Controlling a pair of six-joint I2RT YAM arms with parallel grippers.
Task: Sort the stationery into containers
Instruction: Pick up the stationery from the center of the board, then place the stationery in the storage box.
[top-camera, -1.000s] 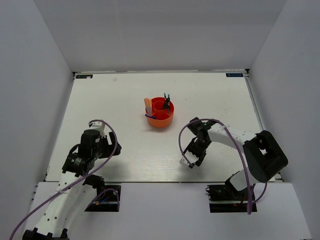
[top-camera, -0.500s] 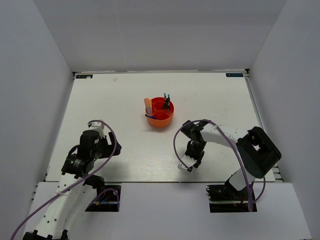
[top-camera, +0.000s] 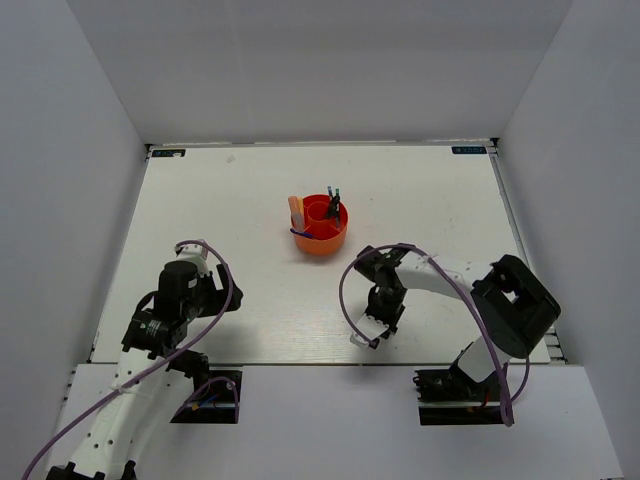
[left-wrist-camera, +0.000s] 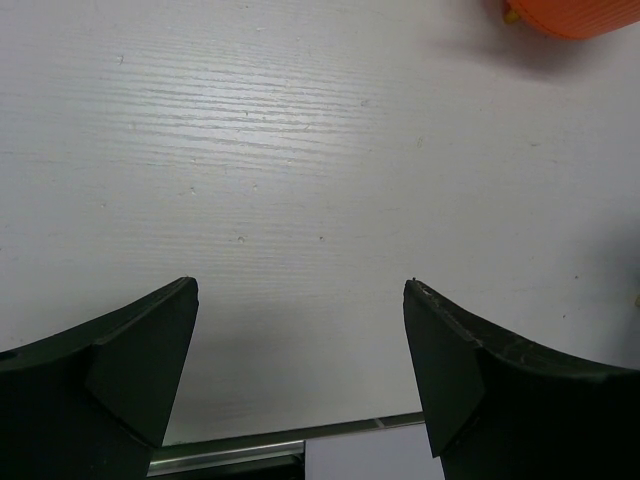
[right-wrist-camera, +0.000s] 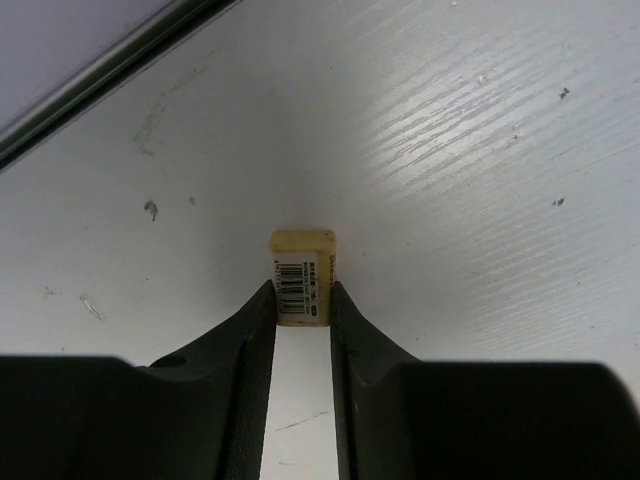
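The right gripper (right-wrist-camera: 302, 300) pinches the whitish eraser (right-wrist-camera: 302, 272) between its fingers, barcode label up, at the white table (top-camera: 230, 200) close to its near edge, where a metal strip (right-wrist-camera: 100, 75) runs. The orange tub (top-camera: 325, 243) stands well apart toward the table's middle, with dark stationery (top-camera: 333, 205) upright inside (too small to tell apart). Bare wood-grained tabletop lies between the tub and the eraser. The left gripper (left-wrist-camera: 300, 290) is spread wide above bare board near the left front edge. Plain white walls (top-camera: 90, 120) close in the left, right and far sides
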